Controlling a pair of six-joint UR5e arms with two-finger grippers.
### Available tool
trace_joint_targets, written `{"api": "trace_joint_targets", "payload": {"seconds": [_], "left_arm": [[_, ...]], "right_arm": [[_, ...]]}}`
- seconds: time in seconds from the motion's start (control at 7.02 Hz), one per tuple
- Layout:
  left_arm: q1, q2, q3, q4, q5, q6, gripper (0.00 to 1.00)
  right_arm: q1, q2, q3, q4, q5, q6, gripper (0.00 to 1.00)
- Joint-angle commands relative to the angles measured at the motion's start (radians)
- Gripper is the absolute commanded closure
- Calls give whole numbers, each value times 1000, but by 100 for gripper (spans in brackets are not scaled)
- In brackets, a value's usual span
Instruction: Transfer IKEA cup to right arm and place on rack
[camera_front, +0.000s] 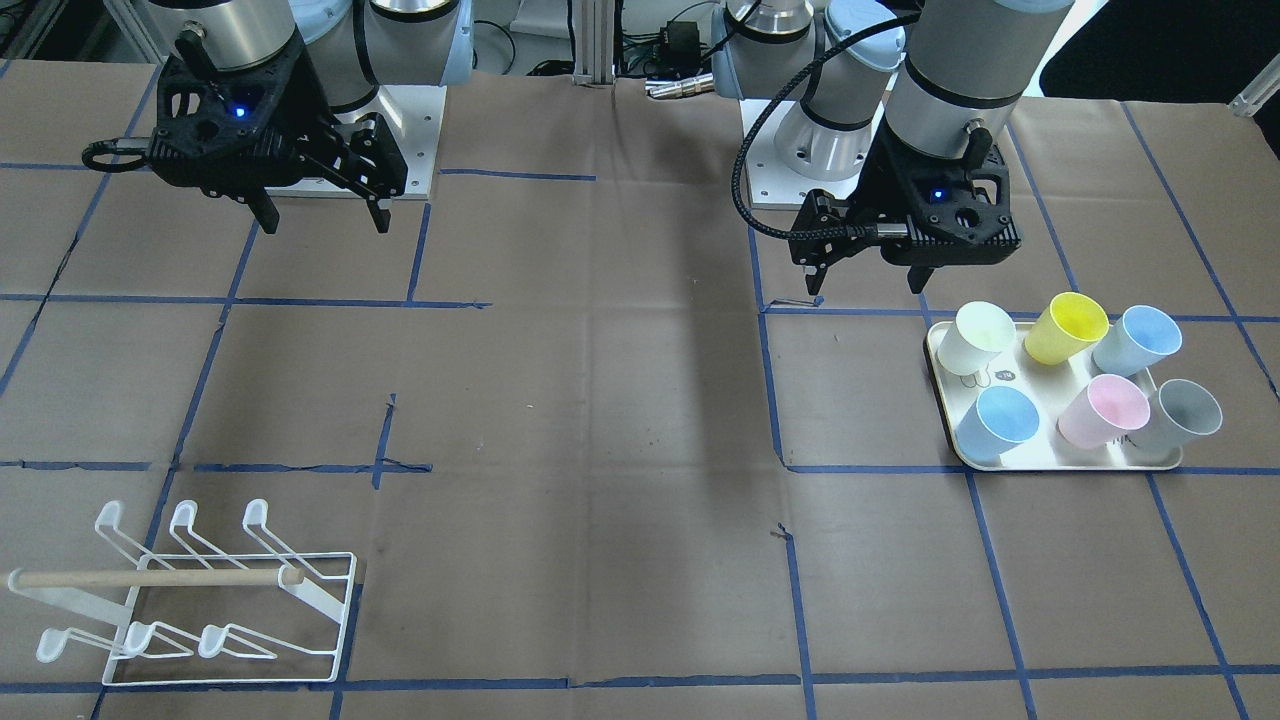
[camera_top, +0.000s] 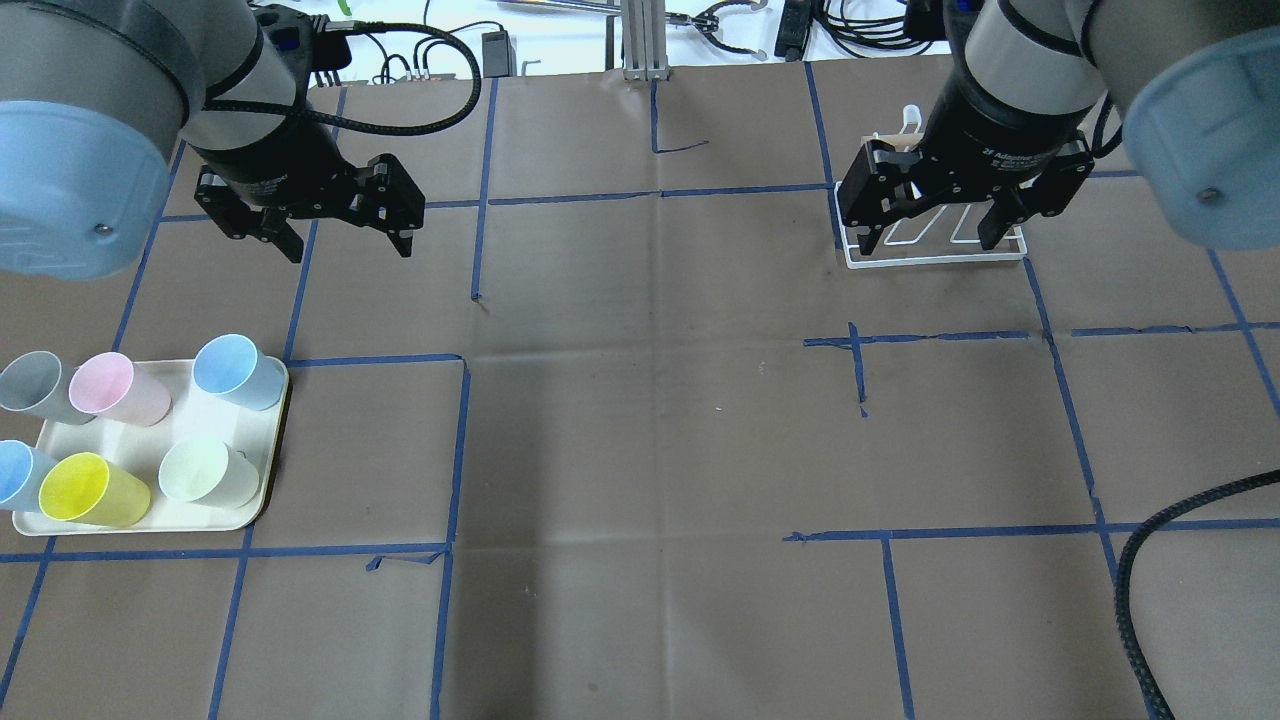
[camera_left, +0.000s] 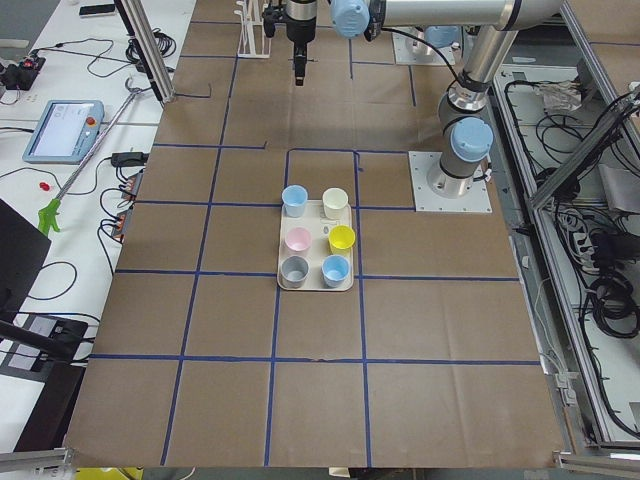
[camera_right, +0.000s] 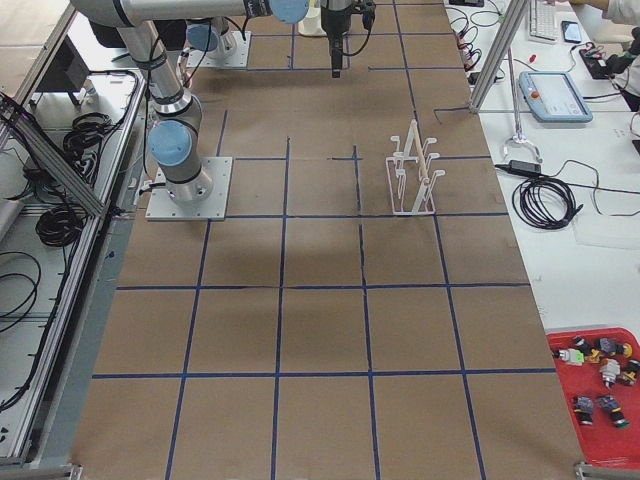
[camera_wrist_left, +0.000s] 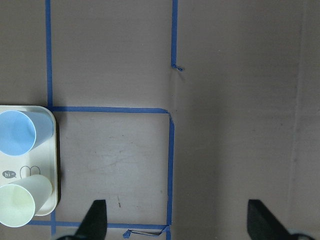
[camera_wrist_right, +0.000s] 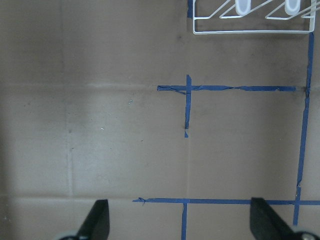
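Overhead exterior: six pastel plastic cups (camera_top: 205, 470) upright on cream rounded tray (camera_top: 272, 450), near left gripper (camera_top: 348, 245), jaws apart, empty; right gripper (camera_top: 930, 243) likewise. Probably light, stiff, slick: pinch one wall at rim.

Open table (camera_front: 600, 400) between crowded tray (camera_front: 1050, 462) and rack (camera_front: 150, 577).

Brown table (camera_front: 640, 400), blue tape grid (camera_wrist_left: 170, 165), white side bench (camera_right: 600, 240), coiled cables (camera_right: 545, 202)

- The table (camera_front: 600, 400) was brown with blue lines (camera_front: 768, 380).
- The tray (camera_front: 1050, 455) was cream.
- Its cups (camera_front: 1068, 328) were yellow, pink, grey, pale green and blue.
- The rack (camera_front: 318, 598) was white.
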Motion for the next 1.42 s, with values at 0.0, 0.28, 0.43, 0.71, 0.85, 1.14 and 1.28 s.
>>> {"api": "trace_joint_targets", "payload": {"seconds": [0.0,0.28,0.43,0.71,0.85,1.14,1.28], "left_arm": [[0,0,0,-1,0,0,0],[0,5,-3,-1,0,0,0],[0,3,-3,-1,0,0,0],[0,11,-6,-1,3,6,0],[3,11,-6,-2,3,18,0],[18,14,-9,-10,5,40,0],[46,15,-12,-11,5,79,0]], "right_arm": [[0,0,-2,-2,1,0,0],[0,1,-2,-2,2,2,0],[1,0,-2,-2,2,2,0],[0,1,-2,-3,5,2,0],[1,1,-2,-3,5,2,0],[0,1,-2,-3,5,2,0],[1,1,-2,-3,7,2,0]]}}
